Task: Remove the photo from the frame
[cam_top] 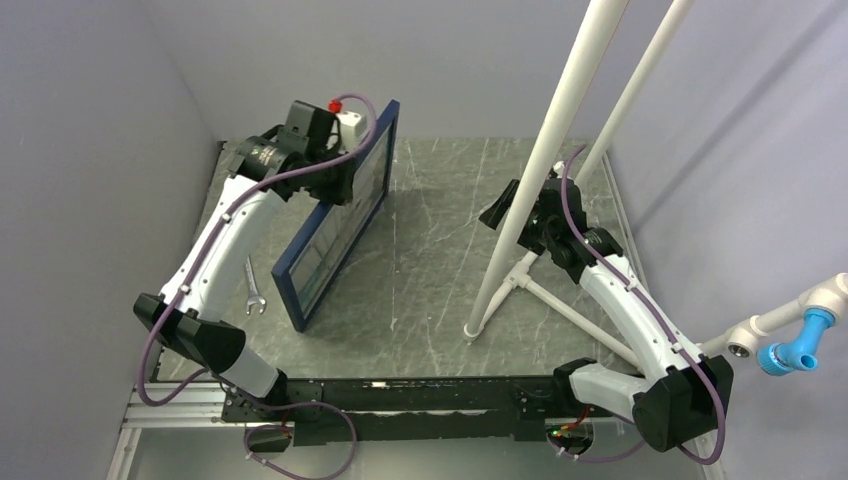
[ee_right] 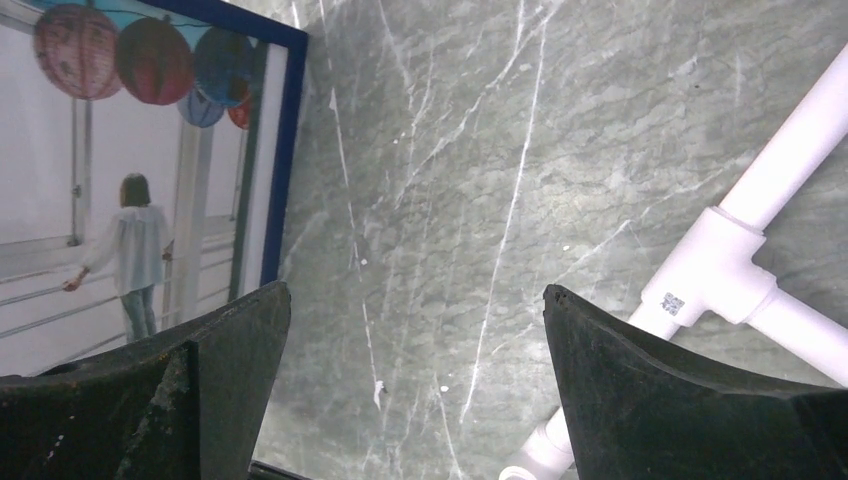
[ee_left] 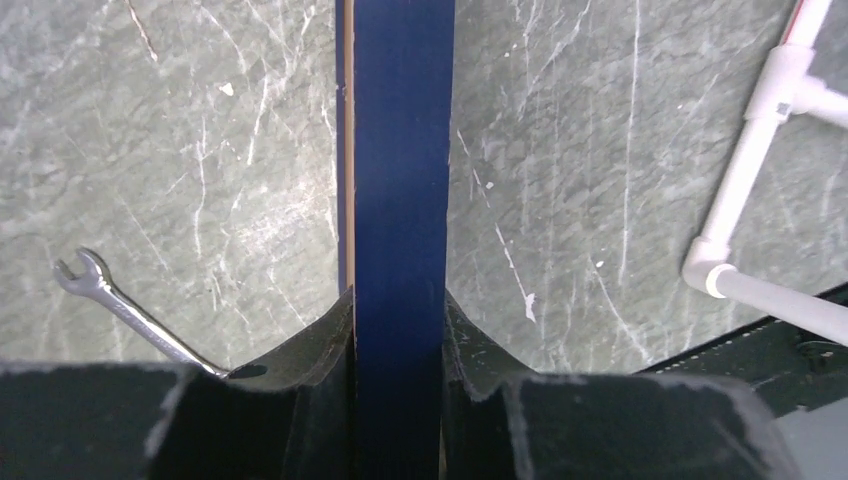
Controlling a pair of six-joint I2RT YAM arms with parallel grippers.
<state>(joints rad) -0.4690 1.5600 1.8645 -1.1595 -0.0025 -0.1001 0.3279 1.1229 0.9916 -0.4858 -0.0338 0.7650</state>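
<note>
Matt navy frame (ee_left: pixel 400 200), smooth marbled table (ee_left: pixel 600 150).
Left of the frame, shiny metal wrench (ee_left: pixel 140 320); right of it, white plastic pipe (ee_left: pixel 745 170).

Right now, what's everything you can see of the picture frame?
The frame is a thin rectangle, dark navy with a matte painted look and a pale wood-like strip along one edge. It is held on edge, tilted, over the left side of the table. The left gripper clamps its upper rim. The photo sits in it. Whether its lower corner touches the table is unclear.
</note>
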